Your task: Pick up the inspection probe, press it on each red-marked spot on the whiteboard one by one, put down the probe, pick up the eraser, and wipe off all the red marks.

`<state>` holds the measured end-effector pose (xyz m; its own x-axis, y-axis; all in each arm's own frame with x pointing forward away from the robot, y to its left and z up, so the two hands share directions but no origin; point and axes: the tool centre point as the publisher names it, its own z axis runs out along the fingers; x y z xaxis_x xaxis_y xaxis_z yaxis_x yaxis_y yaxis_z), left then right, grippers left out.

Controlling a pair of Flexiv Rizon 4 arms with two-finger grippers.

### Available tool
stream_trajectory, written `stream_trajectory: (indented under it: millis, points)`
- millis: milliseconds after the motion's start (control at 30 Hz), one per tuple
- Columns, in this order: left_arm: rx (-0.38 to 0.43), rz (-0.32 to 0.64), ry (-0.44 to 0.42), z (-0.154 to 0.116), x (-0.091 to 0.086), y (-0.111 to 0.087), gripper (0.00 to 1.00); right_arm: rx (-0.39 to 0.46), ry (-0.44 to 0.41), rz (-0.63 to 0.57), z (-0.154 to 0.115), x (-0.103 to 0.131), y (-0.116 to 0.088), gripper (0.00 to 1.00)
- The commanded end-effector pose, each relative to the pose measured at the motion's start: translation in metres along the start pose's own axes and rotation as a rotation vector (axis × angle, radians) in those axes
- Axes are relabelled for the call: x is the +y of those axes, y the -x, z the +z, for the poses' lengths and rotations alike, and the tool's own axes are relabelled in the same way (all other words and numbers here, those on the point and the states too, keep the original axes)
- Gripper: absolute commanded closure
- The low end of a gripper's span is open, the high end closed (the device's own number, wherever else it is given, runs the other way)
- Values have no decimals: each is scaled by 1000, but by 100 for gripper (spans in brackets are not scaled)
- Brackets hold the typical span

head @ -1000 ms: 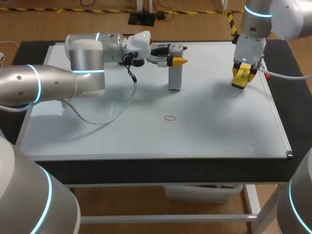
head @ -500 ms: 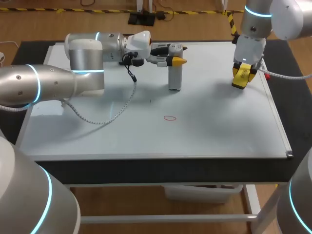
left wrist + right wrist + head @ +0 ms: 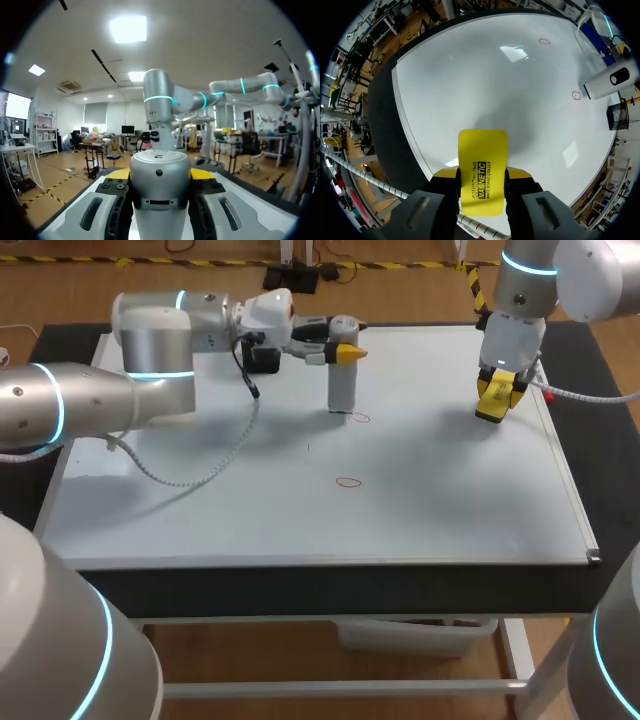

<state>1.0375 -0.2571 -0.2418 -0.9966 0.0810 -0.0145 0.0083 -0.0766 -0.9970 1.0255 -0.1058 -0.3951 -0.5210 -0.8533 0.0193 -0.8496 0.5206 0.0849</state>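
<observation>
My L arm [image 3: 90,405] comes in over the whiteboard's [image 3: 200,520] far left part. L gripper [image 3: 343,352] is clamped on the probe [image 3: 343,390], one yellow-tipped finger each side, in the board's far-middle area. Probe is upright, lower end at or near the board surface; can't tell if it's touching or pressing. From the L wrist cam the probe's round silver top [image 3: 160,172] sits between my fingers.

Red mark 1 [image 3: 358,418] is on the board just beside the probe's base, on its right. Red mark 2 [image 3: 348,481] is nearer the board's middle, apart from the probe.

R gripper [image 3: 498,390] is at the board's far right part, near the right edge, closed on the yellow eraser [image 3: 482,150]. The eraser sticks out past my fingertips toward the board; contact w/ board unclear.
</observation>
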Motion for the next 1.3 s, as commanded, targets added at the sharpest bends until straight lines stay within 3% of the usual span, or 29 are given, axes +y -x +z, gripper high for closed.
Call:
stream_trajectory:
  millis: [33,967,1300]
  points:
    - [-20,2,11,-18,-11,-6,100,4,-1,-2,-1,-1,0,100]
    - [-148,-25,7,-166,-26,0,100,4,-1,-2,-1,-1,0,100]
    - [-173,21,-17,-213,-35,0,100,4,-1,-2,-1,-1,0,100]
